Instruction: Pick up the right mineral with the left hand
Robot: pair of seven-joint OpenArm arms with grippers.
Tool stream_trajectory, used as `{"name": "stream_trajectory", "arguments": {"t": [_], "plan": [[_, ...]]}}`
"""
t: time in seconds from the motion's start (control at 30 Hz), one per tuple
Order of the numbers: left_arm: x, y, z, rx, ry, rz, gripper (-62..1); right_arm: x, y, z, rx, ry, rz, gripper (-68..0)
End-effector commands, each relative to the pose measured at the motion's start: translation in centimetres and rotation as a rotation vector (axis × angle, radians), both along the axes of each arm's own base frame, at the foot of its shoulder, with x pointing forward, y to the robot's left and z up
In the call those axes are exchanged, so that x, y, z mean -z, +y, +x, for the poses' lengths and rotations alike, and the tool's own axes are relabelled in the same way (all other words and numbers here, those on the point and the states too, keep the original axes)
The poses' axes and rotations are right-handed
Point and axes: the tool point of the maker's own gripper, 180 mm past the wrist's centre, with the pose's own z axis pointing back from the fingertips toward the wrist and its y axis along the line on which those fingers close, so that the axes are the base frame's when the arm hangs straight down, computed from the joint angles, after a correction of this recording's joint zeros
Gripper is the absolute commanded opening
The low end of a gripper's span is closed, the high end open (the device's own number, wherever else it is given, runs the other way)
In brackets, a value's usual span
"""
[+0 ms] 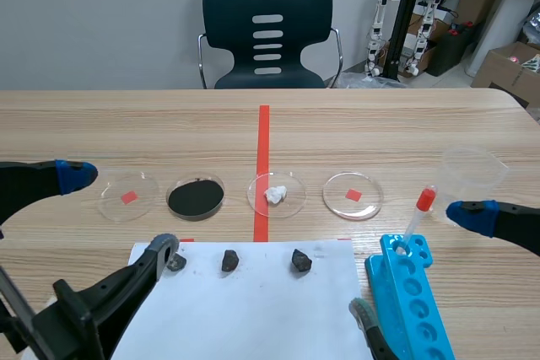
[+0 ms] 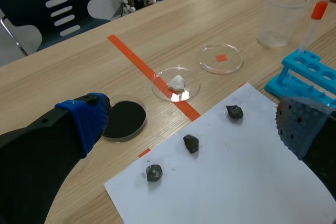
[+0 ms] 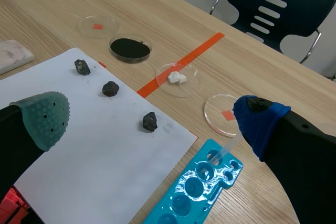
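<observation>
Three dark minerals lie in a row on a white paper sheet (image 1: 245,309). The right mineral (image 1: 300,260) is seen as well in the left wrist view (image 2: 234,112) and the right wrist view (image 3: 149,121). The middle mineral (image 1: 229,260) and the left mineral (image 1: 175,262) lie beside it; the left one is partly hidden by a finger. My left gripper (image 1: 118,215) hangs open above the paper's left corner, with the left mineral ahead of it and nothing held (image 2: 190,118). My right gripper (image 1: 418,265) is open too, by the paper's right edge (image 3: 152,119).
Beyond the paper stand several petri dishes: one with a red square (image 1: 128,195), one with black powder (image 1: 196,197), one with a white lump (image 1: 276,194), another with a red square (image 1: 353,196). A blue tube rack (image 1: 409,292) holds a pipette (image 1: 419,212). A clear beaker (image 1: 472,173) stands at the right.
</observation>
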Motion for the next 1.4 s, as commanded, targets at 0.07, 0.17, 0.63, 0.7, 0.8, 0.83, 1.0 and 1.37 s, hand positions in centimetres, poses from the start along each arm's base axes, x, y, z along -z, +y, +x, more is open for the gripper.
{"name": "stream_trajectory", "arguments": {"t": [0.07,0.17,0.63,0.7,0.8,0.83,1.0,1.37], "plan": [[0.7,-0.5,0.5,-0.017,0.05,0.017,1.4,-1.3,0.1,0.5,0.003,-0.042,0.02,0.4],[1.6,-0.9,1.2,-0.035,0.096,0.042,1.4,-1.3,0.1,0.5,0.003,-0.042,0.02,0.4],[3.8,-6.5,5.8,-0.016,0.258,0.062,1.4,-1.2,0.1,0.5,0.003,-0.042,0.02,0.4],[4.1,-7.6,6.4,0.005,0.267,0.049,1.4,-1.3,0.1,0.5,0.003,-0.042,0.02,0.4],[4.5,-9.9,6.7,0.058,0.278,0.029,1.4,-1.2,0.1,0.5,0.003,-0.042,0.02,0.4],[4.7,-10.7,6.6,0.083,0.291,0.025,1.4,-1.3,0.1,0.5,0.003,-0.042,0.02,0.4],[7.3,-13.4,6.4,0.123,0.412,0.104,1.4,-1.3,0.1,0.5,0.003,-0.042,0.02,0.4],[10.6,-13.8,9.8,-0.188,0.581,0.206,1.4,-1.3,0.1,0.5,0.003,-0.042,0.02,0.4]]}}
